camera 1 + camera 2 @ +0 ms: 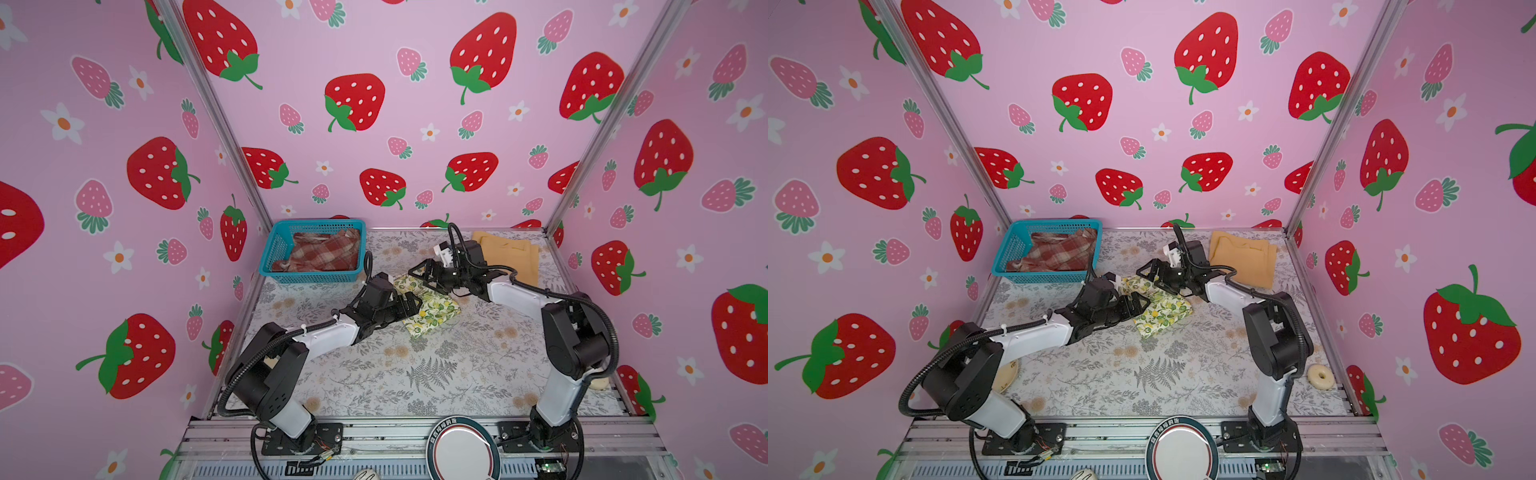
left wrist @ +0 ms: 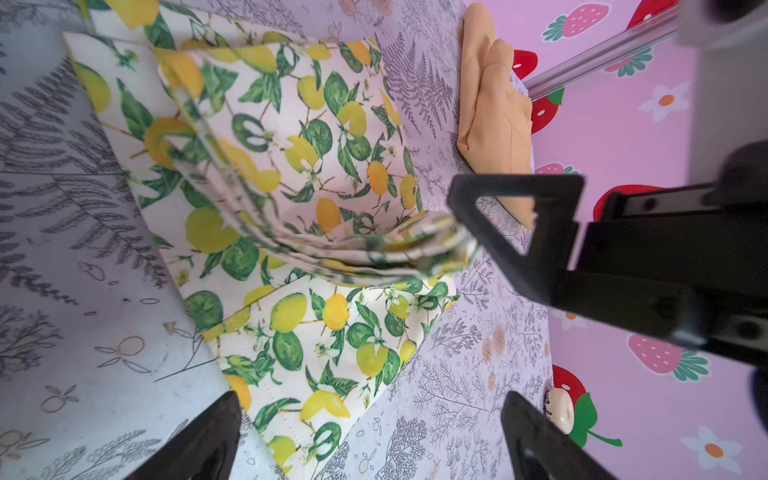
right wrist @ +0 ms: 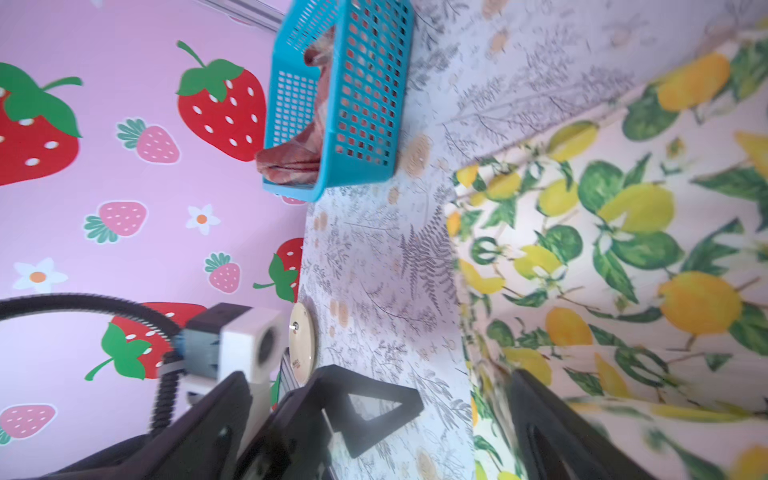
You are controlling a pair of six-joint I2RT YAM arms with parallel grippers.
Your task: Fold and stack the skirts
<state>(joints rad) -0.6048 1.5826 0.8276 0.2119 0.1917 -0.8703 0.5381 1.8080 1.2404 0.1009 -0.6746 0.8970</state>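
The lemon-print skirt (image 1: pixel 436 311) (image 1: pixel 1165 313) lies folded mid-table. My left gripper (image 1: pixel 409 304) (image 2: pixel 370 440) stands open at its left edge, with a corner of the cloth between the wide fingers. My right gripper (image 1: pixel 420 274) (image 3: pixel 380 386) is open at the skirt's far corner. One of its fingers (image 2: pixel 515 232) touches the bunched, blurred fold edge of the lemon skirt (image 2: pixel 311 166). The mustard-yellow skirt (image 1: pixel 507 253) (image 2: pixel 494 116) lies folded at the back right. The plaid skirt (image 1: pixel 324 249) (image 3: pixel 299 162) lies crumpled inside the basket.
The teal mesh basket (image 1: pixel 272 249) (image 3: pixel 365 104) stands at the back left. A cream ring (image 1: pixel 1320 376) lies at the front right edge, and a cream disc (image 1: pixel 1007 374) sits under the left arm. Strawberry-print walls with metal posts close three sides.
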